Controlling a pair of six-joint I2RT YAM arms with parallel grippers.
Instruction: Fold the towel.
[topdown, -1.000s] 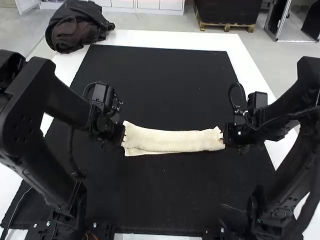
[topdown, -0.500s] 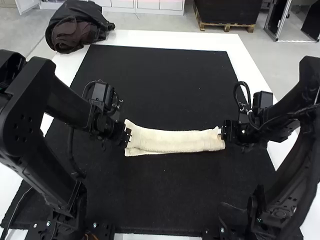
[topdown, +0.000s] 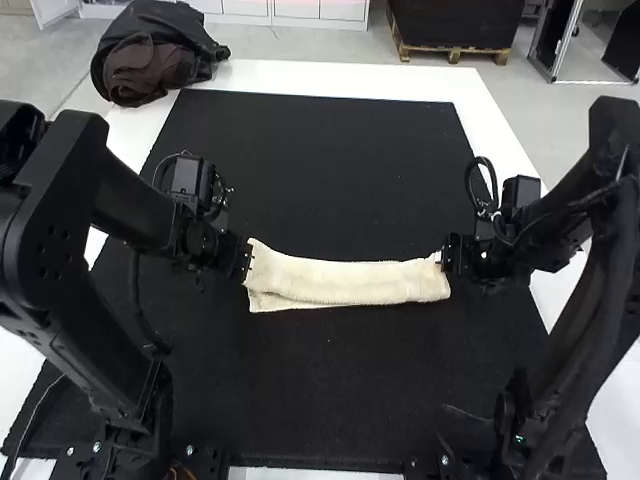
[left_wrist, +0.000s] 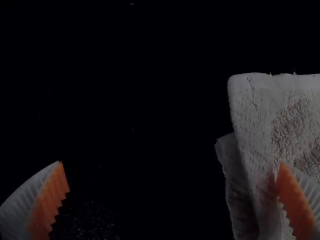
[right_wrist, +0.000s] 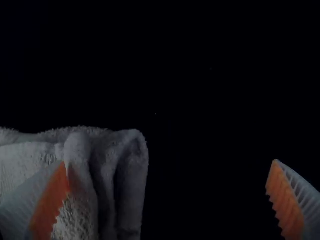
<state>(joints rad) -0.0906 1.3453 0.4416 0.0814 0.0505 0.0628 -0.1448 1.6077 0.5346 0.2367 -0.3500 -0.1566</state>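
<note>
Two wide-open grippers flank the work. Over the left part of the black mat (topdown: 330, 400), the left gripper (topdown: 248, 262) has its orange pads (left_wrist: 49, 202) well apart with nothing caught, one finger over the towel's near end. The cream terry towel (topdown: 345, 283) lies across the middle of the mat as a long, narrow folded strip, a lower layer peeping out at its left end. Over the mat's right part, the right gripper (topdown: 443, 262) gapes just as empty. The lengthwise fold looks made; the next move probably calls for pinching one end, all layers together, and carrying it across onto the other.
</note>
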